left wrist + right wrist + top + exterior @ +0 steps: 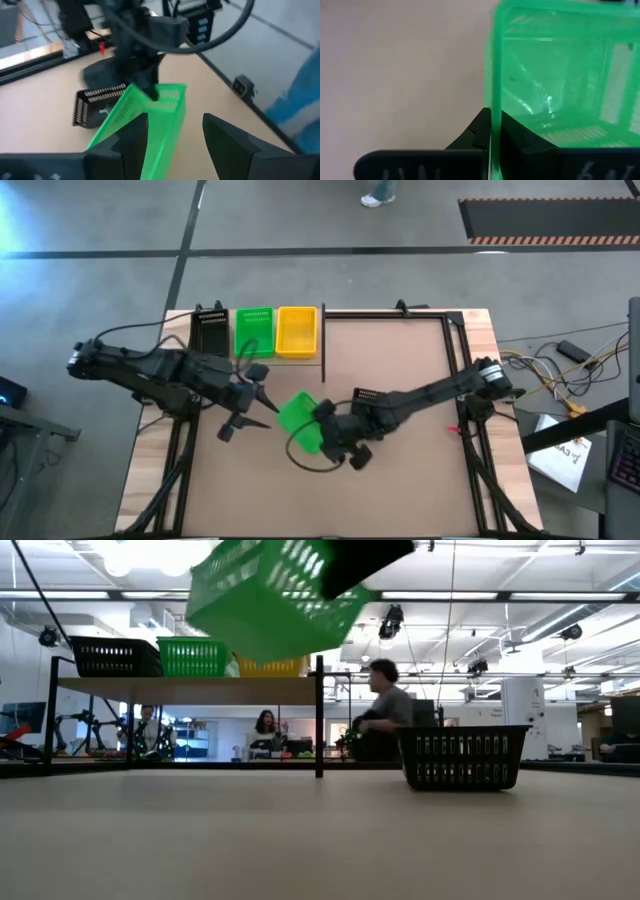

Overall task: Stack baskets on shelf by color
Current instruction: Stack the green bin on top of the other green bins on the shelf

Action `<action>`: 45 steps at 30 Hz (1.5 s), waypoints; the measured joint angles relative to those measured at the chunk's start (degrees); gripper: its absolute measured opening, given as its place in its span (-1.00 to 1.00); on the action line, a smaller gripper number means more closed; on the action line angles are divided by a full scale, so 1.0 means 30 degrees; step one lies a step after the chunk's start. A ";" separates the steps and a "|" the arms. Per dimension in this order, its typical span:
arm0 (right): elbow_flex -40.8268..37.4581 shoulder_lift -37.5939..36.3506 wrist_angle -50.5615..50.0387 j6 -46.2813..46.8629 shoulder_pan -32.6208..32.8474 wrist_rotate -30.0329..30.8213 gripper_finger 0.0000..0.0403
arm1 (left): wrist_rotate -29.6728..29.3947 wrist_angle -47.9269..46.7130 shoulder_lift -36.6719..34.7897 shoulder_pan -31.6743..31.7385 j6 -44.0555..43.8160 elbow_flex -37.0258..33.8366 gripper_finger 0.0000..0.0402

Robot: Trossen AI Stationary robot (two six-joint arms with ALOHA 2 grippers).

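Note:
A bright green basket (297, 422) hangs tilted above the table's middle, held by my right gripper (320, 420); in the low view the green basket (268, 595) is well clear of the tabletop. My left gripper (182, 145) is open, its fingers still short of the basket's free end (160, 135). A black basket (462, 758) rests on its base on the table, partly under my right arm. On the shelf (190, 690) stand black (210, 330), green (254, 330) and yellow (296, 330) baskets side by side. My right gripper is shut on the green basket's side wall at its rim (492, 107), one finger (517, 135) inside the basket and one finger (472, 132) outside. The basket is lifted clear of the table and tilted. My left gripper: its fingers do not touch the basket's wall.
A black metal frame (400, 313) runs along the table's far and right edges, with an upright post (319, 715) at the shelf's end. Bare brown tabletop (410, 470) lies toward the near and right sides. People sit in the room beyond the table.

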 joint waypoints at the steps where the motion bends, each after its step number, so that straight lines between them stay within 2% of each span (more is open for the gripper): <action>1: 0.0318 0.0275 0.0007 -0.0401 -0.0229 -0.0010 -0.96 | 0.0234 0.0014 0.0346 0.0000 0.0382 0.0013 -0.12; 8: 0.2640 0.2028 -0.0077 -0.2097 -0.1150 -0.0035 -0.96 | 0.0637 -0.1819 0.2997 0.0012 0.0603 -0.0063 0.06; 12: 0.3891 0.2835 -0.0243 -0.2236 -0.1246 -0.0024 -0.96 | 0.0630 -0.2912 0.3886 0.0015 0.0199 -0.0009 0.05; 16: 0.5172 0.3733 -0.0735 -0.2654 -0.1256 -0.0017 -0.96 | 0.0630 -0.3145 0.4211 0.0015 -0.0894 -0.0060 -0.15; 26: 0.7436 0.5510 -0.1064 -0.3084 -0.1412 0.0235 -0.96 | 0.1692 -0.5100 0.4020 -0.0027 -0.1530 -0.0060 -0.92; 34: 0.7838 0.5753 -0.1025 -0.3825 -0.1732 0.0143 -0.95 | 0.2070 -0.5424 0.4029 -0.0184 -0.1560 -0.0245 -0.98; 38: 0.7824 0.5682 -0.0890 -0.3798 -0.1834 0.0129 -0.84 | 0.2140 -0.5581 0.4029 -0.0315 -0.2503 -0.0384 -0.99; 45: 0.7860 0.4779 -0.0385 -0.3277 -0.1900 -0.1080 -0.42 | 0.2487 -0.6121 0.3758 -0.0401 -0.4609 -0.0406 -0.99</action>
